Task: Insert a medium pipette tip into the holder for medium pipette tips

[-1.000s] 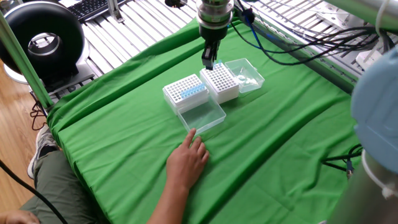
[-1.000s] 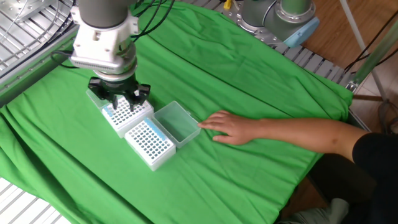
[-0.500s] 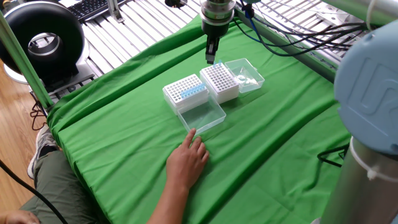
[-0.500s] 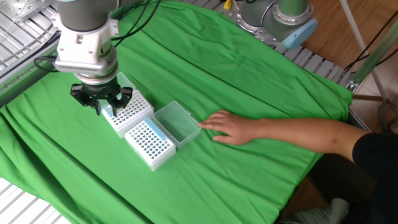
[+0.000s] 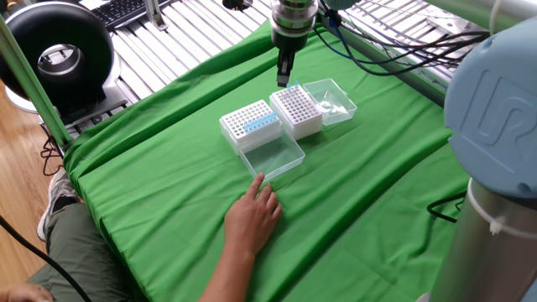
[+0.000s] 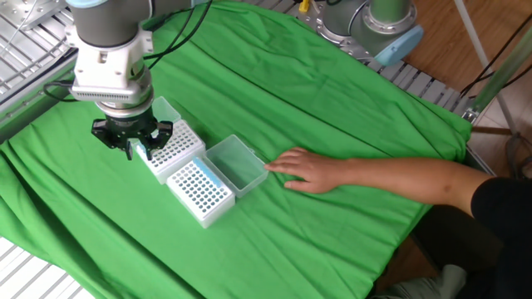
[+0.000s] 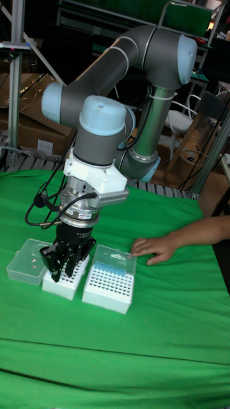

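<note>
My tool (image 6: 133, 149) hangs just above the far edge of the medium tip holder (image 5: 297, 111), jaws narrow; whether a medium pipette tip sits between them I cannot tell. A person's hand (image 5: 252, 214) rests on the worktop (image 5: 168, 184).

Green cloth (image 5: 168, 168) covers the table w/ soft folds. Black round fan-like device (image 5: 57, 52) at top left, black keyboard (image 5: 126, 10) behind it on metal slats. Tangle of blue & black cables (image 5: 394, 59) at top right over a wire rack. In the tall fixed view: cardboard boxes (image 7: 29, 131) at back left & a white chair (image 7: 176, 124) behind the table.
</note>
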Available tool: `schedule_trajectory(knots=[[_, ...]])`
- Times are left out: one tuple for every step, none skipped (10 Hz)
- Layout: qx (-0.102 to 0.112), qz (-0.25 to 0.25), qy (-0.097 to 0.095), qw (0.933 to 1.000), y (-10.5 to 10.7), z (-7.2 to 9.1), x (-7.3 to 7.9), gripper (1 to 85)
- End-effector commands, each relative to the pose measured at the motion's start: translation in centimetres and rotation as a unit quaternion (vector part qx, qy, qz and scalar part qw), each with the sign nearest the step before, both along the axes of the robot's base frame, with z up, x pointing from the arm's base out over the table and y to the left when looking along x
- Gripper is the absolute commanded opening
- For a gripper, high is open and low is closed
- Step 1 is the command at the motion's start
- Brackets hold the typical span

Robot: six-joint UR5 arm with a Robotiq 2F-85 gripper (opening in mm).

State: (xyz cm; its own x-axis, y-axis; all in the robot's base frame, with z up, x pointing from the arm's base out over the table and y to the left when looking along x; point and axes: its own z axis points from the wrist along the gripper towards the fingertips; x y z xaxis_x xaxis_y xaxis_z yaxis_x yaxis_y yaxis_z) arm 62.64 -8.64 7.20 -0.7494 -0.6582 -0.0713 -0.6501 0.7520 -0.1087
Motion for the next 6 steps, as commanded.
schedule_trajectory(knots=[[0.010, 0.000, 0.004, 0.9999, -0.3, -0.5, -0.7, 33.7], [0.015, 0.000, 0.006, 0.9999, -0.3, -0.7, -1.1, 33.3], [0.019, 0.000, 0.009, 0.9998, -0.4, -0.9, -1.5, 33.3], [0.019, -0.001, 0.010, 0.9998, -0.4, -0.9, -1.7, 33.3], [0.021, -0.003, 0.010, 0.9997, -0.3, -1.0, -2.0, 33.3], [0.021, -0.005, 0.011, 0.9997, -0.3, -1.1, -2.1, 32.3]])
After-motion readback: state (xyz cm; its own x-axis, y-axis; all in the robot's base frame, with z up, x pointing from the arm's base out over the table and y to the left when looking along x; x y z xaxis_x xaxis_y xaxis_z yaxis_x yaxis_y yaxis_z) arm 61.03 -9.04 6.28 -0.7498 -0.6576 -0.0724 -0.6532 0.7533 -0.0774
